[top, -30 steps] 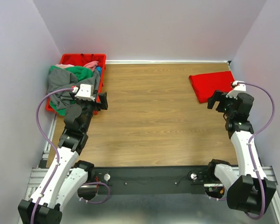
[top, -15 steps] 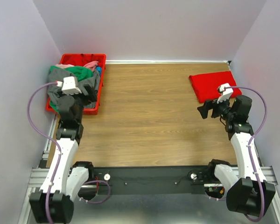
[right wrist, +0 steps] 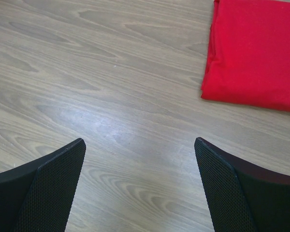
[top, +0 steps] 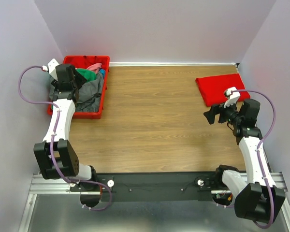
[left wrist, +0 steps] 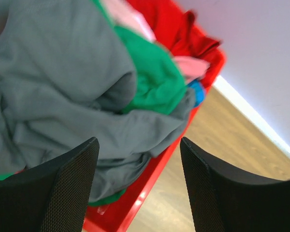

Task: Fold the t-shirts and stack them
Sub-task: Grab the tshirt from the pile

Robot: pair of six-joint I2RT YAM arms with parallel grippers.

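Note:
A red plastic bin (top: 87, 58) at the back left holds a heap of t-shirts: a dark grey one (top: 90, 92) on top and spilling over the rim, with green (top: 84, 74), pink (top: 93, 66) and blue (top: 102, 71) ones. My left gripper (top: 71, 90) hangs open and empty just above the grey shirt (left wrist: 53, 72). A folded bright red t-shirt (top: 220, 88) lies at the back right. My right gripper (top: 210, 115) is open and empty above bare table, in front and left of the red shirt (right wrist: 256, 53).
The bin's near rim (left wrist: 150, 193) borders the wooden table (top: 154, 116). White walls enclose the table on the left, back and right. The arm bases stand on a black rail (top: 154, 182) at the near edge.
My left arm has swung left and back, from beside the bin's front right corner to over the heap. My right gripper moved a little left, then stayed still.

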